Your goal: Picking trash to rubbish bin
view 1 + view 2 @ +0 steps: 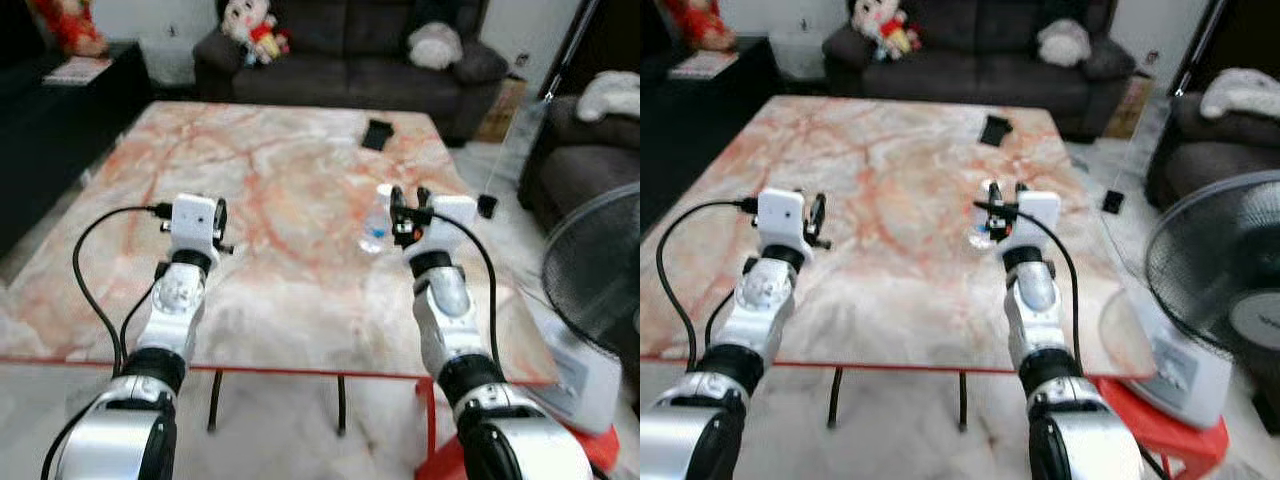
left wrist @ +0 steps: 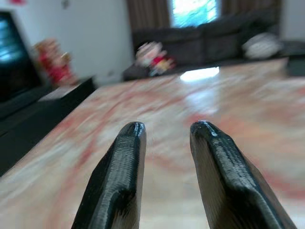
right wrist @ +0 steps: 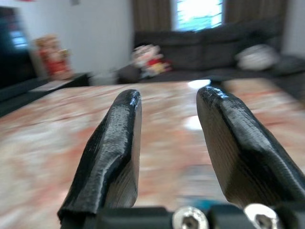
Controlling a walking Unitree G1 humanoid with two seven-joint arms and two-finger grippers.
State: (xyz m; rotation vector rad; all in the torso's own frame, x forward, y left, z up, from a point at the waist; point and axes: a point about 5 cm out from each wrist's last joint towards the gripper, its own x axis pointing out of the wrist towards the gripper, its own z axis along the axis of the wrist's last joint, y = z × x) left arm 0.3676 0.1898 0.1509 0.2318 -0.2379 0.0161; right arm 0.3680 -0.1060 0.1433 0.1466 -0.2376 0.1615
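Right gripper (image 1: 410, 192), fingers parted and empty, hovers short of the clear plastic bottle (image 1: 376, 226) on the pink-veined marble table (image 1: 290, 160); it should lower squarely astride the bottle; left gripper (image 2: 164, 131) parted, empty.

Head stereo downward (wrists forward)

Even daylight from a bright, blown-out window (image 3: 198, 13) behind the sofa (image 1: 345, 55); the room reads well lit with soft shadows under the worktop (image 1: 290, 170). The window glares as a white patch on the worktop in the left wrist view, and both eye views are slightly soft overall. Wrist views: tool fingers (image 2: 119, 181) fairly sharp, background blurred, worst in right wrist view.
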